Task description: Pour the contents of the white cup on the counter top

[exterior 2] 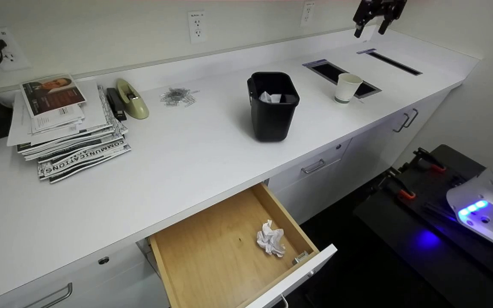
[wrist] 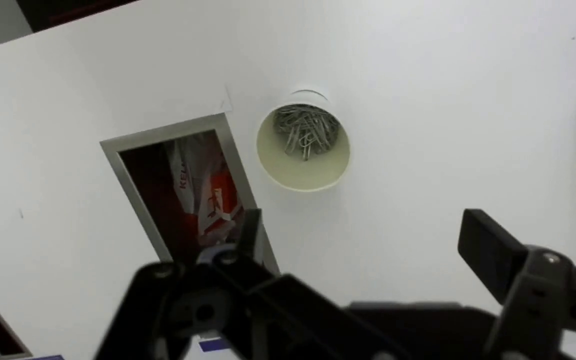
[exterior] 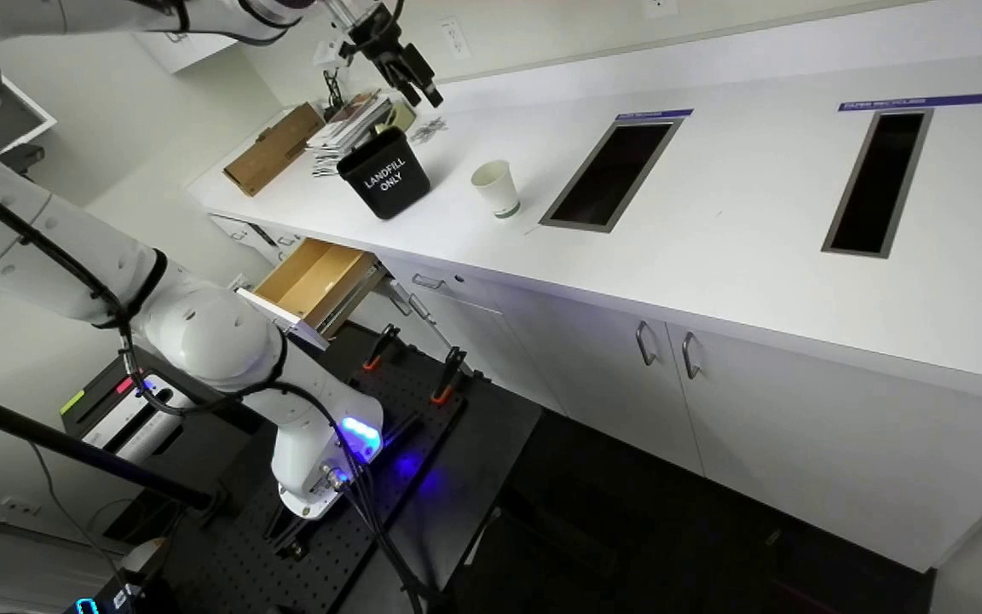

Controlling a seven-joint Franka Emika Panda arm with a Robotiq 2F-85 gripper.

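Gripper (wrist: 362, 223) spread, empty. Wrist view: slot (wrist: 235, 165) 8 o'clock from cup (wrist: 304, 174); in both exterior views, bin (exterior 2: 272, 122) at cup's 9.

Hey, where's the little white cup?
In an exterior view, the white cup stands on the counter top, between the black bin on its left and a dark cut-out on its right. The wrist view also shows it right of that cut-out.

Paper clips (wrist: 308, 125) lie in the cup (exterior: 499, 191), on the counter top (exterior: 755, 213) between bin (exterior: 384, 177) and slot (exterior: 615, 175).
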